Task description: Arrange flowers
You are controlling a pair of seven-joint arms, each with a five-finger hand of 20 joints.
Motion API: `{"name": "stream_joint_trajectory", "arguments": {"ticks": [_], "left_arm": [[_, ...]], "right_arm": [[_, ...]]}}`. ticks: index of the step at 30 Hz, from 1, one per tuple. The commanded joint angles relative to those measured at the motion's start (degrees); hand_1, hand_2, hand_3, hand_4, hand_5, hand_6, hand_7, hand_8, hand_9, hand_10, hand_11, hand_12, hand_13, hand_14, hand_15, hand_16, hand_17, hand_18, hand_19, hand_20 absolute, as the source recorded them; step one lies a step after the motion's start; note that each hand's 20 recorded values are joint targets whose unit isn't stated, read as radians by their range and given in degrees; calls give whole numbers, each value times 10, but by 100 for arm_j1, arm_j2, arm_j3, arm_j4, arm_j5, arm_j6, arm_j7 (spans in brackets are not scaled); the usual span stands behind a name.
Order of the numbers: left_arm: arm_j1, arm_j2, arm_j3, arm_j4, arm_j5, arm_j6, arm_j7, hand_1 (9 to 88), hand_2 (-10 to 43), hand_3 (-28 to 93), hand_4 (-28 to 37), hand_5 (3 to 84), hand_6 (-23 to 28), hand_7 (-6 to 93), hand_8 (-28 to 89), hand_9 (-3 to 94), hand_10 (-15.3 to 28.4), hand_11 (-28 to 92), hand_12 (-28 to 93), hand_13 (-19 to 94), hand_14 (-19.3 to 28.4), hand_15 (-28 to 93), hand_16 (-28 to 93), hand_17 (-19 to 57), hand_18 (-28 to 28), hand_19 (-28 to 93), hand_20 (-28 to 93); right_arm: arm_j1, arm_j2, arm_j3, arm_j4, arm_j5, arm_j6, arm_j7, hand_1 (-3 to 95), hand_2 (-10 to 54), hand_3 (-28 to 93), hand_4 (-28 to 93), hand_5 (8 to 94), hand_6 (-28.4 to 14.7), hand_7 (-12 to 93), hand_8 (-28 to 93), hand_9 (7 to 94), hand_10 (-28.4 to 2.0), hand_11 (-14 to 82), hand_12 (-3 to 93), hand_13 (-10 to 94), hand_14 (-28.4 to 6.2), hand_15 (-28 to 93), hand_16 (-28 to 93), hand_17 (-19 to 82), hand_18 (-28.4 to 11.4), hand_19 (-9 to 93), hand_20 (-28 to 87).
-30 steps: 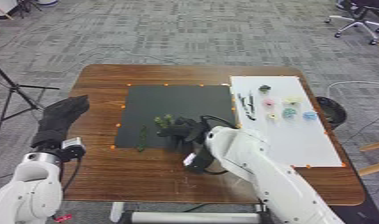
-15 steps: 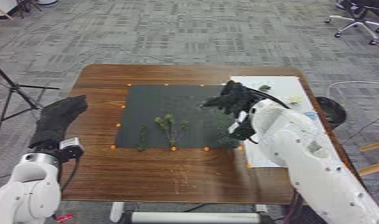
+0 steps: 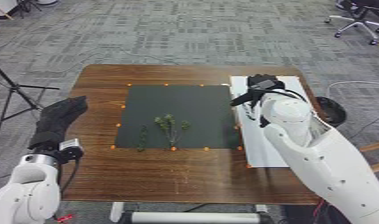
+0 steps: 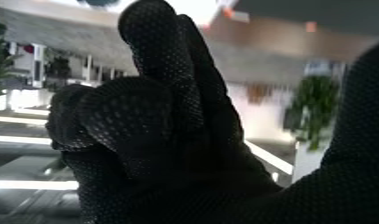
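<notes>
Grey patterned carpet (image 3: 194, 40) spreads behind a brown wooden surface (image 3: 212, 185), with a black tripod (image 3: 17, 86) standing off to the left and a wheeled office chair (image 3: 356, 19) at the far right. A round black bin (image 3: 332, 111) stands just beside the surface's right side. A flat black mat (image 3: 194, 102) lies on the surface, its border dotted with small orange markers (image 3: 174, 148). To its right lies a long white sheet (image 3: 265, 150).

Two green pieces lie side by side on the near part of the mat: a leafy yellow-green bunch (image 3: 170, 123), its thin stems drawing together toward the near edge, and to its left a slender dark green sprig (image 3: 142, 136).

The right hand (image 3: 265, 86) is over the far part of the white sheet, its white arm crossing over the sheet; what lies directly beneath them is hidden. In the right wrist view its fingers (image 4: 161, 45) are uneven, some straight and others loosely bent, with the thumb held wide of them. The left hand (image 3: 61, 115) is over the surface's left edge, fingers straight and close together, pointing away from the robot.
</notes>
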Motion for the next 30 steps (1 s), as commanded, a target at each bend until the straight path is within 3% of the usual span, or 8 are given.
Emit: {"name": "stream_joint_trajectory", "arguments": {"ticks": [1,4,12,21,30], "left_arm": [[53,-37,-40,-65,-21,-53,-31,281,41,652,-203,483,55,188,-72,439,145,218,121,341,181,171,36,36,140,121,172],[67,-45,-50,-70,-11,-74,-45,281,41,652,-204,483,55,187,-72,439,145,218,121,340,182,172,37,36,140,121,172],[28,-67,-14,-34,-18,-110,-58,281,41,653,-204,483,55,186,-72,439,144,219,121,341,182,172,36,36,140,122,172],[27,-87,10,-40,-16,-139,-82,281,41,652,-204,483,56,185,-72,438,145,217,120,340,181,170,36,36,141,123,172],[9,-106,7,-29,-32,-110,-61,281,42,651,-204,482,56,185,-71,436,144,216,121,339,181,168,36,36,140,121,172]], "right_arm": [[270,-212,-1,388,296,-316,134,176,-95,374,-147,738,-93,119,-12,870,-155,284,256,854,-68,572,377,528,-212,932,624],[276,-271,20,509,295,-354,165,154,-95,413,-134,751,-88,124,-12,879,-157,282,256,860,-68,568,377,535,-211,932,619],[151,-478,65,762,358,-242,344,266,-95,449,-73,765,-75,139,-9,891,-151,281,256,874,-65,557,376,545,-208,932,613],[58,-735,75,1056,191,-421,287,297,-93,456,-60,767,-72,145,-12,894,-148,281,256,880,-63,551,376,551,-203,932,607],[199,-824,123,1293,326,-417,479,389,-34,447,-63,774,-63,162,-13,900,-141,281,256,890,-55,544,375,561,-198,932,601]]}}
